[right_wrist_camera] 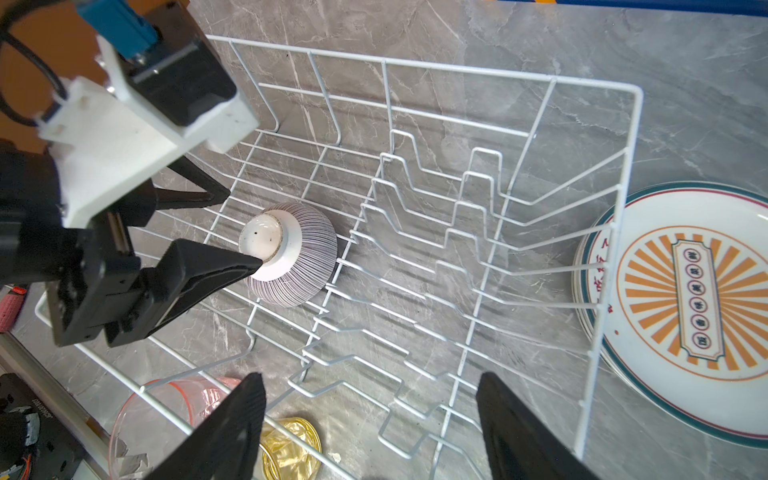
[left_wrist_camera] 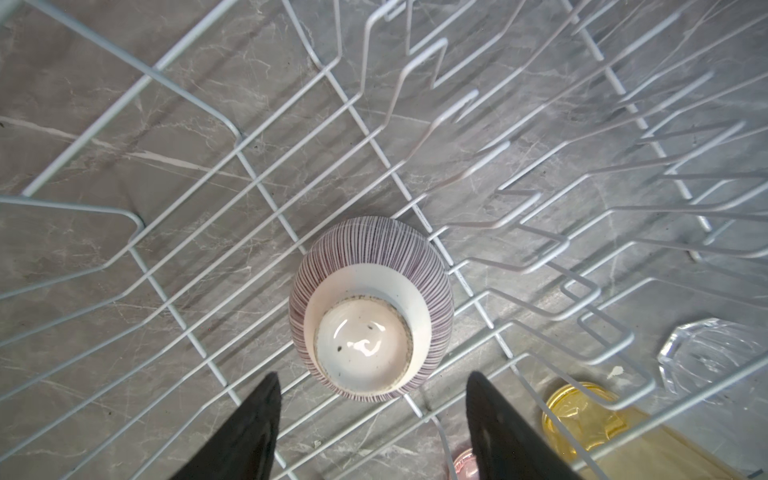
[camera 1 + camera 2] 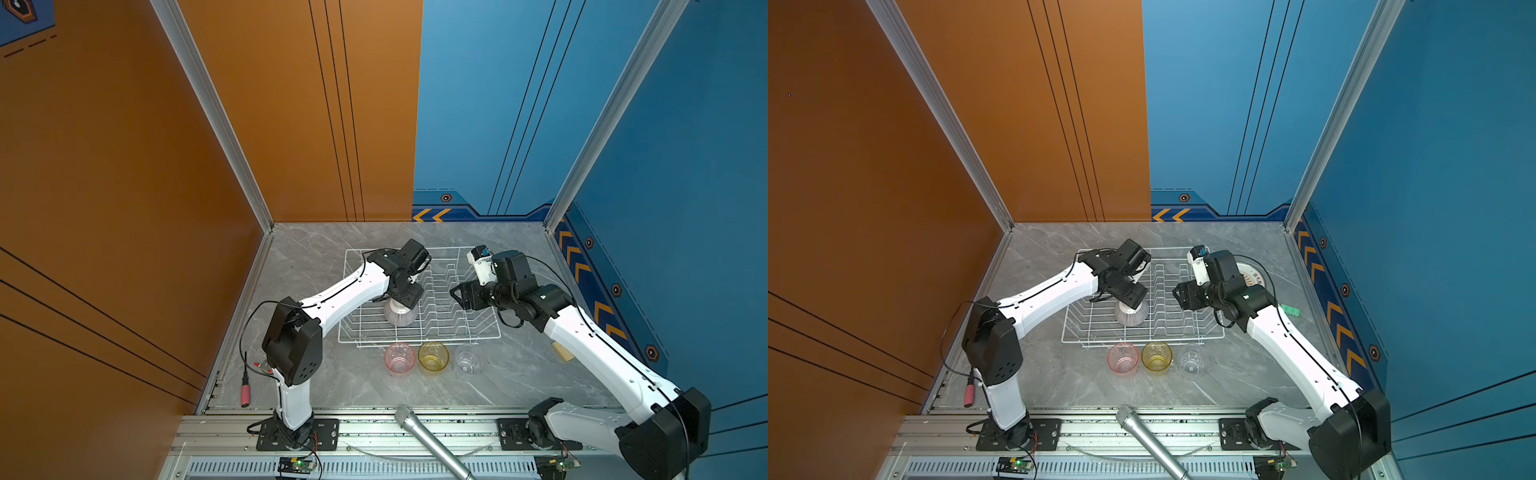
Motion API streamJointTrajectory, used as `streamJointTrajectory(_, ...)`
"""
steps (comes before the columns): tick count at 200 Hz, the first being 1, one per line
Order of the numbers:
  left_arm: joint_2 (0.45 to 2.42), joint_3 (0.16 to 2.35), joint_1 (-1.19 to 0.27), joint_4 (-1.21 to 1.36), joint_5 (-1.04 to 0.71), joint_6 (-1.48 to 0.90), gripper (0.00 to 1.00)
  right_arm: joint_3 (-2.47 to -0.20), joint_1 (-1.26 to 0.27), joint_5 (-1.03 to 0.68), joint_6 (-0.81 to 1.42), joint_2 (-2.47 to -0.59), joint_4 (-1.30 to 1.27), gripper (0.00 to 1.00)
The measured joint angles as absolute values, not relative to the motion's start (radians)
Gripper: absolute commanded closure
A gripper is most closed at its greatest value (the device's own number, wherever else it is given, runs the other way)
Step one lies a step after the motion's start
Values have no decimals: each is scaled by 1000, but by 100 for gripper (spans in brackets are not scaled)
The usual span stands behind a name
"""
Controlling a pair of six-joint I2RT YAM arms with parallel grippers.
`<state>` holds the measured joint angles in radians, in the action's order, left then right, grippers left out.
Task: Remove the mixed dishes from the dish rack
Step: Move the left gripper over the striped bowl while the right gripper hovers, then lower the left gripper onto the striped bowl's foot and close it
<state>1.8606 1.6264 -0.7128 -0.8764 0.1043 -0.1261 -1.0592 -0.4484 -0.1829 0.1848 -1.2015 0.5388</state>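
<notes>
While my left gripper (image 2: 372, 375) stands released astride the foot of the upturned striped white ceramic bowl (image 2: 374, 266), lower centre, I would centre it before clenching; right gripper (image 1: 370, 376) empty, released.

Striped bowl (image 2: 370, 307) upside-down in wire rack (image 1: 384, 62)

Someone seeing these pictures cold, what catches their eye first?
The finely striped bowl sits upside down, alone inside the white dish rack, with the left gripper open over its foot. In front of the rack a pink tumbler, an amber tumbler and a clear tumbler sit in a row, and an orange-sunburst plate lies just outside the rack's right side.
</notes>
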Motion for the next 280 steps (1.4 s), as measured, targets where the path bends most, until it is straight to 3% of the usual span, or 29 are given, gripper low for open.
streamJointTrajectory(280, 1945, 1623, -682, -884, 44, -151, 39, -1015, -429, -184, 185, -1205, 501, 19)
